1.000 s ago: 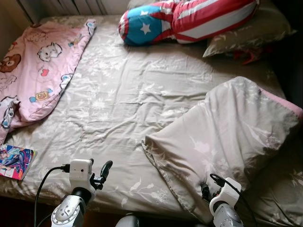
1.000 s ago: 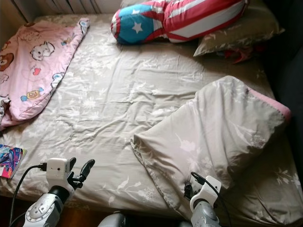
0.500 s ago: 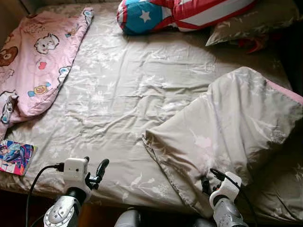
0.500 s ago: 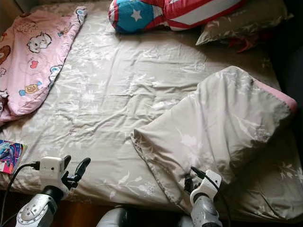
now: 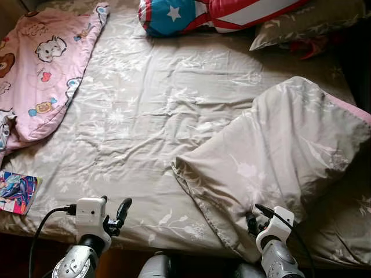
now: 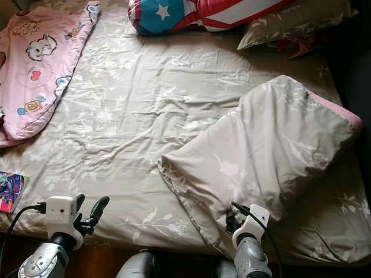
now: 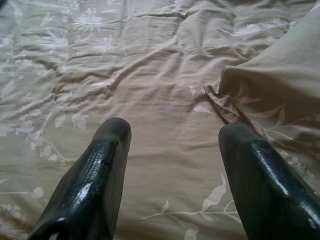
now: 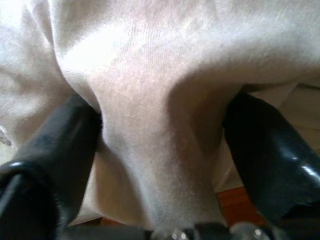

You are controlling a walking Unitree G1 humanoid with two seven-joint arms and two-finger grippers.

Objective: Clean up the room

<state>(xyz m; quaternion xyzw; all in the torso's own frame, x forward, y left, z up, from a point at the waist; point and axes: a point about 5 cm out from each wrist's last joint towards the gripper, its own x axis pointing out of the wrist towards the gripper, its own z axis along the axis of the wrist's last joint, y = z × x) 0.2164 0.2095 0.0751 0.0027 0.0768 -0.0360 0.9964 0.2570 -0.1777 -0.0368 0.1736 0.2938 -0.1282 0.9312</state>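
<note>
Grey floral duvet [image 5: 278, 156] lies folded back across the bed's [image 5: 151, 116] right half. Right wrist view: right gripper [image 8: 160, 150], fingers spread, a fold of duvet bunched between them at the near edge. Left wrist view: left gripper [image 7: 172, 175] gapes above bare sheet.

Head stereo pair looked steeply down on the bed [image 5: 151, 116] from its foot; both eyes shared approx. the same scene. L wrist cam faced along the sheet, close. R wrist cam sat v. close against the folded duvet [image 8: 160, 100].
</note>
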